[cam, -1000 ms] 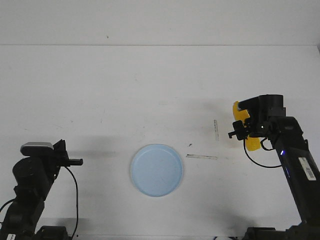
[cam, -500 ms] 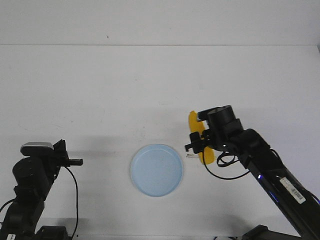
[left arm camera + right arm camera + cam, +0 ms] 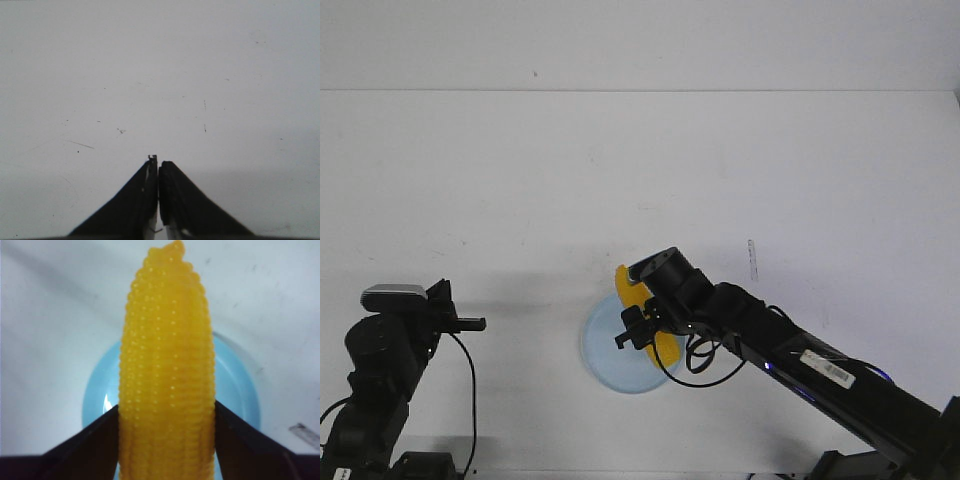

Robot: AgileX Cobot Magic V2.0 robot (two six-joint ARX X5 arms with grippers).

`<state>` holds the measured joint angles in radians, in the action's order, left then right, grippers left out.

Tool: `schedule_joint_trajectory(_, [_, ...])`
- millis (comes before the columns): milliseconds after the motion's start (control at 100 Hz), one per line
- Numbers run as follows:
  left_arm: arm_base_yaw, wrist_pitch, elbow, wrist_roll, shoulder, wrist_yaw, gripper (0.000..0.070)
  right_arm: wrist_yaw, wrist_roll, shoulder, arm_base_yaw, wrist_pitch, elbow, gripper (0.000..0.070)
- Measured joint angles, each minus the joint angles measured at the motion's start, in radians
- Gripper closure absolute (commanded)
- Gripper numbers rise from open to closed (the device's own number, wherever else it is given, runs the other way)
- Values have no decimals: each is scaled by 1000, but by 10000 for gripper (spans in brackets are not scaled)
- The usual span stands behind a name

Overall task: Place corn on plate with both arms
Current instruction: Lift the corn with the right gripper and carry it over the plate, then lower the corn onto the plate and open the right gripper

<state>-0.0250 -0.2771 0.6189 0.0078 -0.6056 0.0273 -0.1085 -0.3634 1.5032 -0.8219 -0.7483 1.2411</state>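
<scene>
The right gripper (image 3: pixel 167 440) clamps the yellow corn (image 3: pixel 167 370) between its two black fingers (image 3: pixel 90 445), one on each side of the cob, which juts out beyond them above the pale blue plate (image 3: pixel 605 345). The left gripper (image 3: pixel 158 172) is closed and empty, well apart over the white table (image 3: pixel 520 180).
</scene>
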Motion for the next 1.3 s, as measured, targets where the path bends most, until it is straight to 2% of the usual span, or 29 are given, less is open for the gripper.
schedule_joint_trajectory(310, [0, 0, 0, 0, 0, 0, 700, 0, -12, 143, -3, 18, 0, 450])
schedule_joint_trajectory(570, [0, 0, 0, 0, 0, 0, 700, 0, -12, 166, -4, 6, 0, 443])
schedule_joint_trajectory(690, [-2, 0, 0, 0, 0, 0, 700, 0, -12, 168, -4, 5, 0, 362])
schedule_joint_trajectory(820, [-2, 0, 0, 0, 0, 0, 700, -2, -6, 168, -4, 5, 0, 144])
schedule_joint_trajectory(880, [-2, 0, 0, 0, 0, 0, 700, -4, 5, 168, -4, 6, 0, 69])
schedule_joint_trajectory(1170, [-2, 0, 0, 0, 0, 0, 700, -4, 78, 168, -3, 19, 9, 63])
schedule_joint_trajectory(1300, [-2, 0, 0, 0, 0, 0, 700, -3, 97, 172, 7, -21, 97, 68])
